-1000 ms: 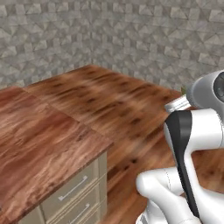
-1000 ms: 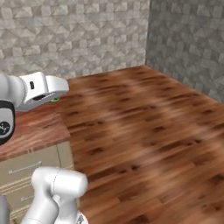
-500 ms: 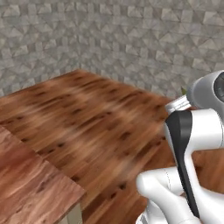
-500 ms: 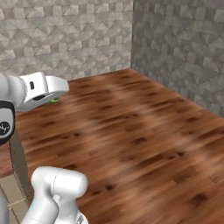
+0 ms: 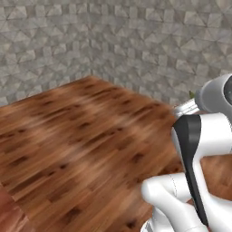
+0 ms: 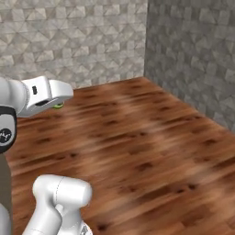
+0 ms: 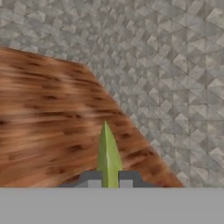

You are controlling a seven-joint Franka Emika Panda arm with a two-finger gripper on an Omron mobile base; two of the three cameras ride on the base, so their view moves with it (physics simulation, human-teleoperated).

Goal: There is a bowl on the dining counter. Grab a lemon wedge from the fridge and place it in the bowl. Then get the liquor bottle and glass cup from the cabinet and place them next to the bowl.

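A yellow-green lemon wedge (image 7: 108, 153) stands upright between my two dark finger tips in the hand view, with my gripper (image 7: 108, 180) shut on it. From the right base view, a sliver of the wedge (image 6: 58, 106) peeks out under the white hand, held high above the wood floor. In the left base view a tiny green tip of the wedge (image 5: 192, 94) shows beside the wrist. The bowl, dining counter, fridge, liquor bottle, glass cup and cabinet are out of view.
Brown wood-plank floor (image 6: 137, 151) spreads ahead to grey stone-patterned walls (image 5: 118, 41) that meet in a corner (image 6: 147, 41). A reddish wood-grain worktop corner (image 5: 10, 216) sits at the lower left of the left base view.
Both base views have swept sideways with the base: the worktop with beige drawers has slid almost out at the left, and the wall corner is still in view. The grip on the wedge is unchanged.
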